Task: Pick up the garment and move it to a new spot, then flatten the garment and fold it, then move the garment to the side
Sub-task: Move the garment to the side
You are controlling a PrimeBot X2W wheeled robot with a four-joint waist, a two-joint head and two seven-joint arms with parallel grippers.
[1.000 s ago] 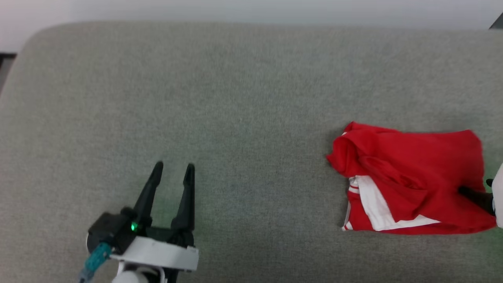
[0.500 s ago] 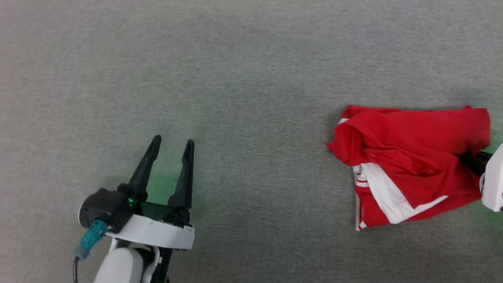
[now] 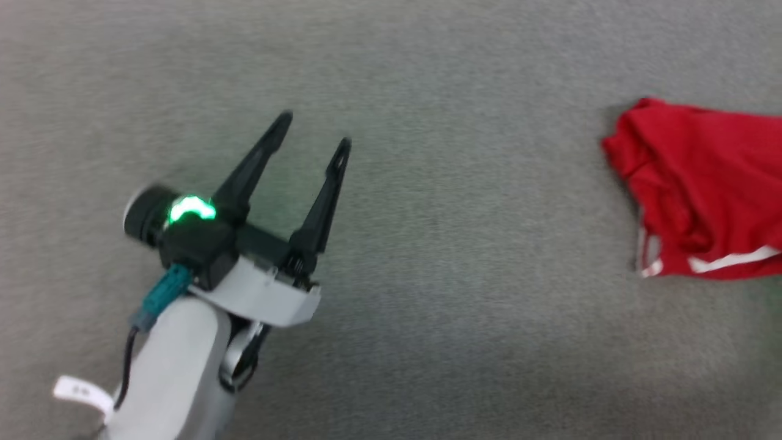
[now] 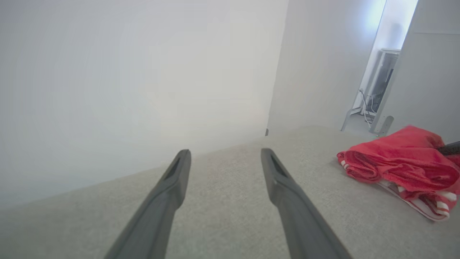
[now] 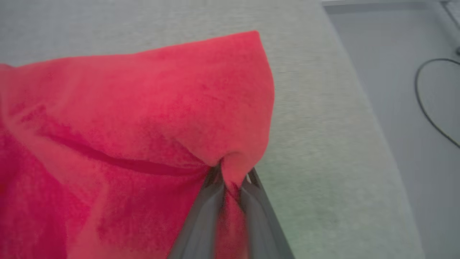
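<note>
text: none legible | white tag [image 3: 78, 391] on left forearm [image 3: 174, 366]: too blurred to read

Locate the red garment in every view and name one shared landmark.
Head view: garment at the right edge, cut off by it.
Left wrist view: garment at the far right, bunched.
Right wrist view: garment across left and centre, pinched by the right end effector.
Shared landmark: the grey fabric surface under it.

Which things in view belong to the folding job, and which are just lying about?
Job: the garment, pinched by the right gripper; the left gripper, open; the grey surface beneath.
Lying about: the cable on the floor; the equipment in the doorway.
</note>
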